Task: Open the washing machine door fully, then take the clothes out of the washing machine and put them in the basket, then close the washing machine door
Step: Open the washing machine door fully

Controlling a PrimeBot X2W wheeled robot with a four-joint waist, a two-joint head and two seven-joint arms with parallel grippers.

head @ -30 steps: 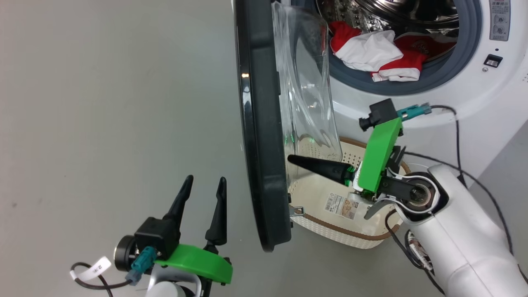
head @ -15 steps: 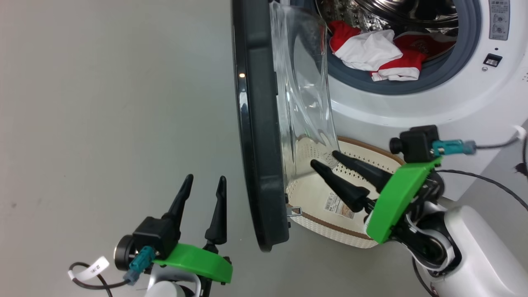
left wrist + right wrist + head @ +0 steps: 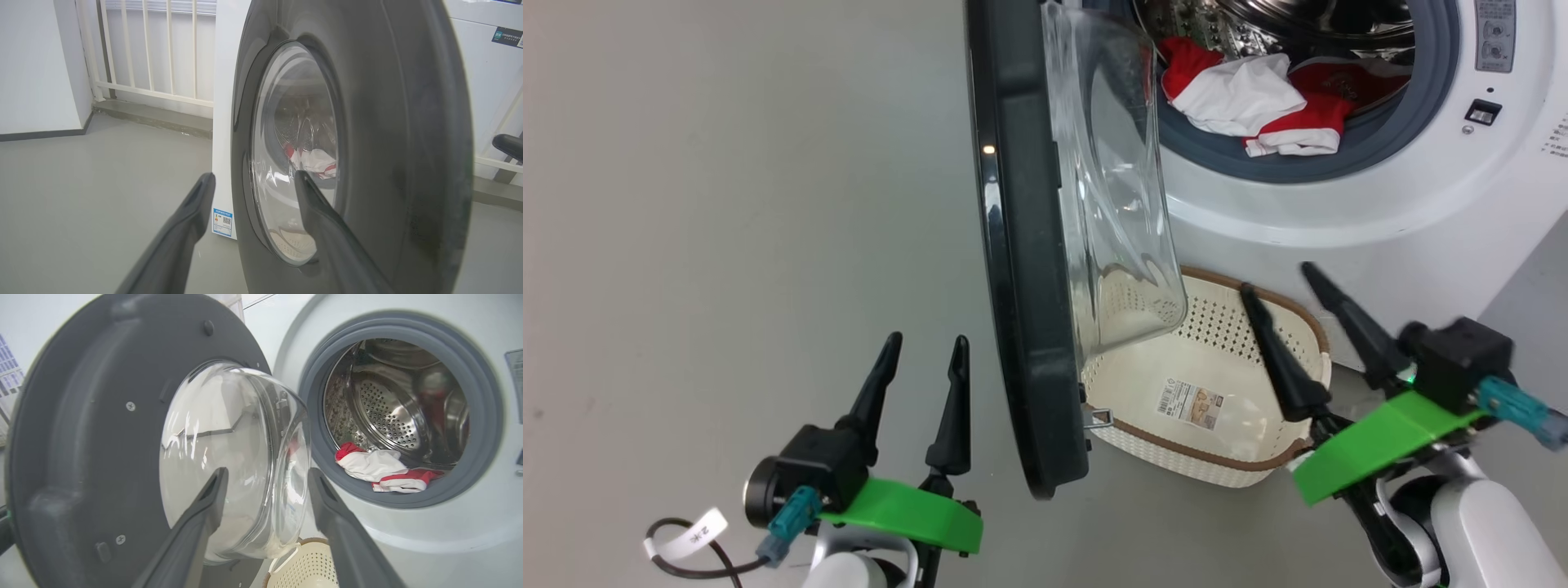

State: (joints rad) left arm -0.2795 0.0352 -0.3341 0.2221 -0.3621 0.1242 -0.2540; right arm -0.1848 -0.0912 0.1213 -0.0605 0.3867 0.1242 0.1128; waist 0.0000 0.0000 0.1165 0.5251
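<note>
Inside the washing machine (image 3: 1339,212) lie red clothes (image 3: 1241,94); the basket (image 3: 1217,331) holds a sticker (image 3: 1191,404). The door (image 3: 1013,245) overhangs it. Left gripper (image 3: 929,337) and right gripper (image 3: 1276,276) gape, empty.

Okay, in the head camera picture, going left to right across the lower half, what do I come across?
From the left: left gripper → washing machine door, seen nearly edge-on → basket → right gripper, its fingers in front of the basket's right end.
</note>
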